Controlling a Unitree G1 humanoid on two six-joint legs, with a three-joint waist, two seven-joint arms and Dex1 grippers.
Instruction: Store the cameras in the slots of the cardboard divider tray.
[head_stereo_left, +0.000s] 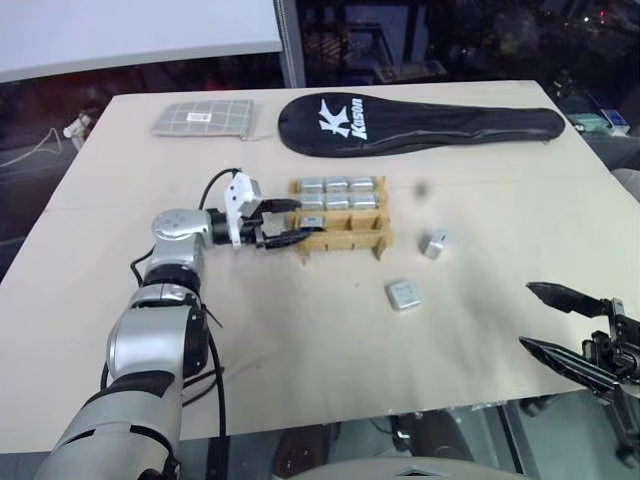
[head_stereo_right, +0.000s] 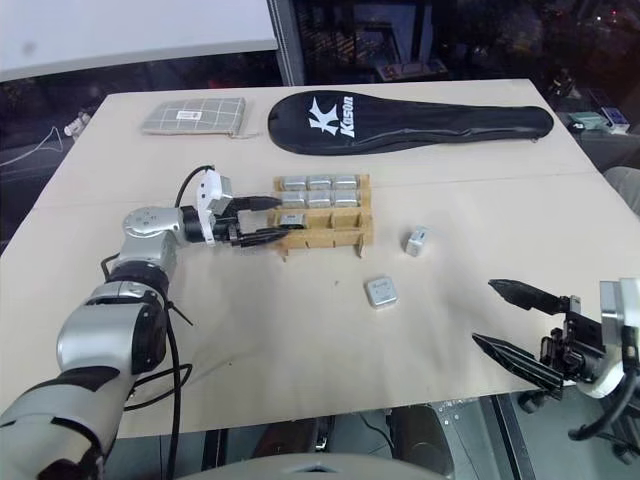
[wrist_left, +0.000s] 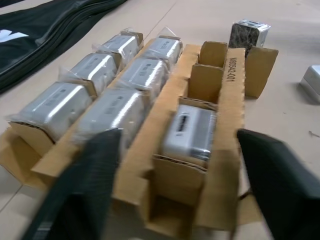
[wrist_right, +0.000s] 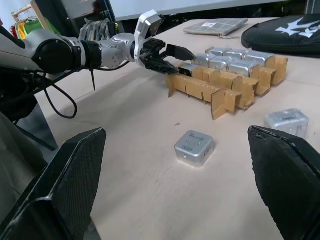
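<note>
Notably, both loose cameras (head_stereo_left: 404, 294) lay nearer the wide-open, empty right claw (head_stereo_left: 548, 320) than the open left claw (head_stereo_left: 290, 222).

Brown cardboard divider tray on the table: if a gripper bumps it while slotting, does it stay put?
Probably not. The brown cardboard divider tray is thin interlocking strips, so likely light and apt to slide. Six silver-grey wrapped cameras weigh down its far rows; the near row's two empty slots would likely flex or skew first.
</note>
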